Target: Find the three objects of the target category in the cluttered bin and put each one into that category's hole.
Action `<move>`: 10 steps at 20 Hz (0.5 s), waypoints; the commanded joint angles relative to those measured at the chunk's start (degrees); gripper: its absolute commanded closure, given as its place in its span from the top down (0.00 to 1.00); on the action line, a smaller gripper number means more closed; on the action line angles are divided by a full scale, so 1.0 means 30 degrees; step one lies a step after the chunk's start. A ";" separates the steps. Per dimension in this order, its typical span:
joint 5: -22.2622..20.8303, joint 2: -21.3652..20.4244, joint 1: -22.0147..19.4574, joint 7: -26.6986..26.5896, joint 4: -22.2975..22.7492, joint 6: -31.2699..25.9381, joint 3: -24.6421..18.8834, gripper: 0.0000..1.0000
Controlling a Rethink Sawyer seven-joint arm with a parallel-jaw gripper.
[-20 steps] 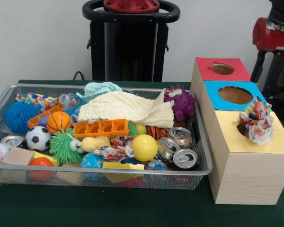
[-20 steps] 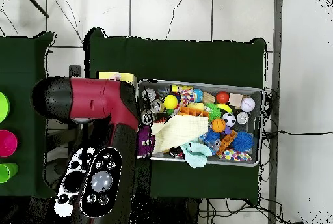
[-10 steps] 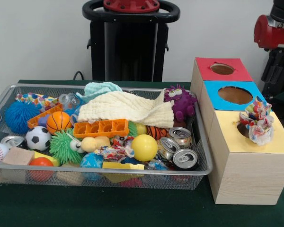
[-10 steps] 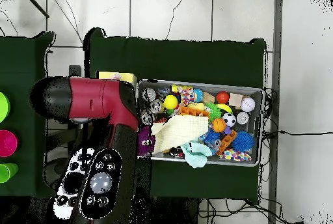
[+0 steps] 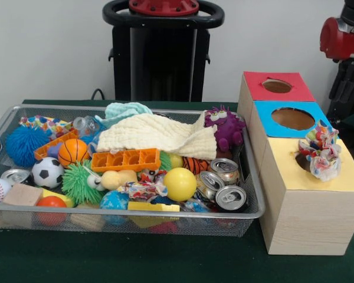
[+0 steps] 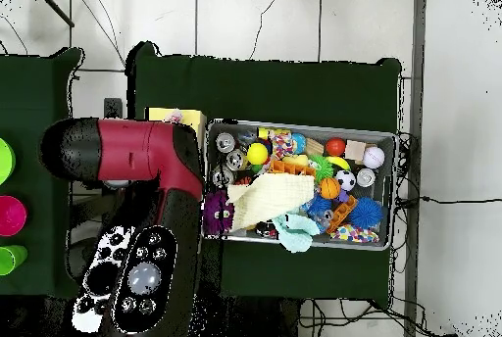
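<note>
A wire mesh bin (image 5: 251,206) holds a heap of toys, balls, cans and cloths. To its right stand three boxes with round holes: red (image 5: 275,86), blue (image 5: 292,118) and yellow (image 5: 315,177). A crumpled colourful wrapper (image 5: 320,152) lies over the yellow box's hole. Similar colourful wrappers lie in the bin at the front middle (image 5: 143,190) and the far left corner (image 5: 44,124). The red and black arm (image 5: 343,41) shows at the right edge. In the overhead view the arm (image 6: 137,157) covers most of the boxes. The gripper is visible.
The bin also holds four drink cans (image 5: 224,184), a cream cloth (image 5: 159,135), a purple plush monster (image 5: 225,128), an orange tray (image 5: 125,159), a yellow ball (image 5: 180,184) and a blue spiky ball (image 5: 22,144). From overhead the bin (image 6: 392,191) sits right of the arm.
The arm has drawn slightly further toward the right edge of the front view. Nothing in the bin or on the boxes has moved.
</note>
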State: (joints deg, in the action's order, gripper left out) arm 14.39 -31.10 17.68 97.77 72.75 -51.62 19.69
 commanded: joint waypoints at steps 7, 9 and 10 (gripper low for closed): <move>0.0111 0.1478 -0.0223 0.5048 0.1420 0.2719 -0.0942 0.00; 0.0135 0.1798 -0.0311 0.5021 0.1356 0.3235 -0.1041 0.00; 0.0152 0.1927 -0.0351 0.4978 0.1296 0.3380 -0.1075 0.00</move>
State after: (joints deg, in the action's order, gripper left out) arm 14.41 -29.71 17.90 97.77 72.75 -46.36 19.86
